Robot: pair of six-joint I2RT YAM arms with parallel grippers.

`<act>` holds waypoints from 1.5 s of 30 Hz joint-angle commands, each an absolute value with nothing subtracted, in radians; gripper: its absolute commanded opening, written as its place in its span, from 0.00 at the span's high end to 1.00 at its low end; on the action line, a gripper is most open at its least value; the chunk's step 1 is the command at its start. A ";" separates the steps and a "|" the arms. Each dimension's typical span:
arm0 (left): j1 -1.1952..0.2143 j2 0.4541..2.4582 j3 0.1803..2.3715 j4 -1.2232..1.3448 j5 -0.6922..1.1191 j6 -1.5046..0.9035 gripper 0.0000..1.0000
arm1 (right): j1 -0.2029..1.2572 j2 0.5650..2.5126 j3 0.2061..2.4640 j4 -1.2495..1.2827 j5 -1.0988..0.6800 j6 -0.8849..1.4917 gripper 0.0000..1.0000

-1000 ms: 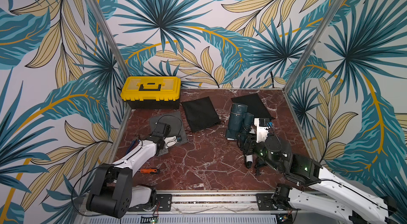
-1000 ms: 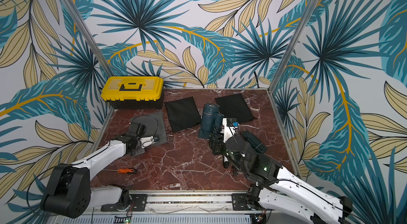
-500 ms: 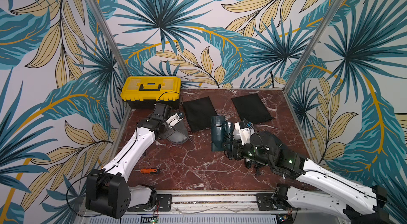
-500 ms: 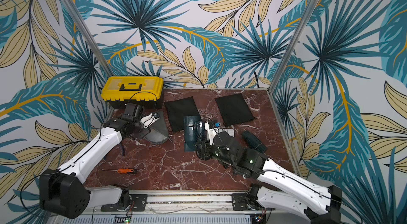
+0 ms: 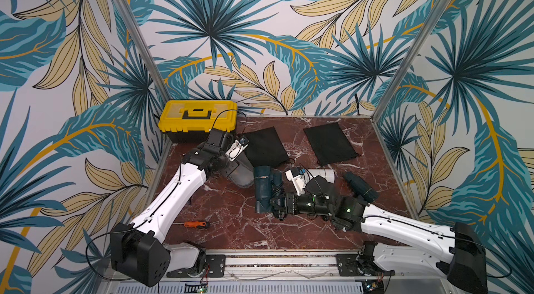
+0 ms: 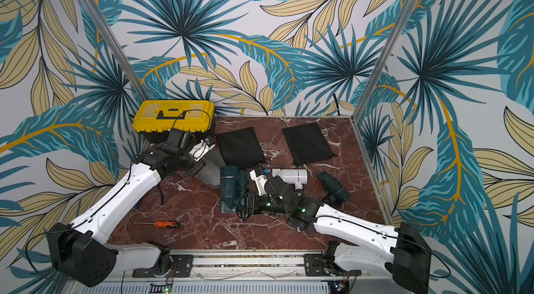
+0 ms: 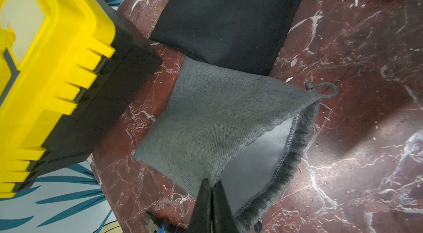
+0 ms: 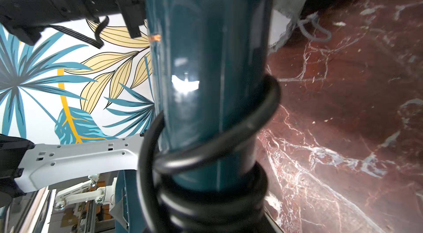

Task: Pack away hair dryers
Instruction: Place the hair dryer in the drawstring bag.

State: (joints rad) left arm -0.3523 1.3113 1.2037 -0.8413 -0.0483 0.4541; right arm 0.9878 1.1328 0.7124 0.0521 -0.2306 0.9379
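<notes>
My left gripper is shut on the rim of a grey drawstring pouch, holding its mouth lifted open; the pouch shows in both top views. My right gripper is shut on the cord-wrapped handle of a dark teal hair dryer, whose barrel hangs just off the pouch's mouth. Its fingertips are hidden behind the wound cord. A white hair dryer lies behind my right wrist. A second teal hair dryer lies further right.
A yellow toolbox stands at the back left, close to my left wrist. Two flat black pouches lie toward the back. An orange-handled screwdriver lies at the front left. Metal posts and walls close in both sides.
My left gripper lifted the grey pouch off the table and toward the back. My right gripper carried the teal hair dryer leftward up to the pouch.
</notes>
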 commanded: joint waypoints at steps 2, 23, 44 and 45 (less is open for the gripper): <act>-0.391 1.322 1.261 -0.873 -0.013 0.389 1.00 | 1.002 1.182 0.729 0.253 -0.290 0.982 1.00; -0.416 1.323 1.312 -0.920 0.097 0.329 1.00 | 1.024 1.440 0.766 0.369 -0.277 1.021 1.00; -0.423 1.307 1.300 -0.938 0.164 0.315 1.00 | 1.037 1.478 0.944 -0.038 -0.101 0.834 1.00; -0.422 1.308 1.305 -0.938 0.168 0.312 1.00 | 1.045 1.485 0.955 -0.052 -0.098 0.817 1.00</act>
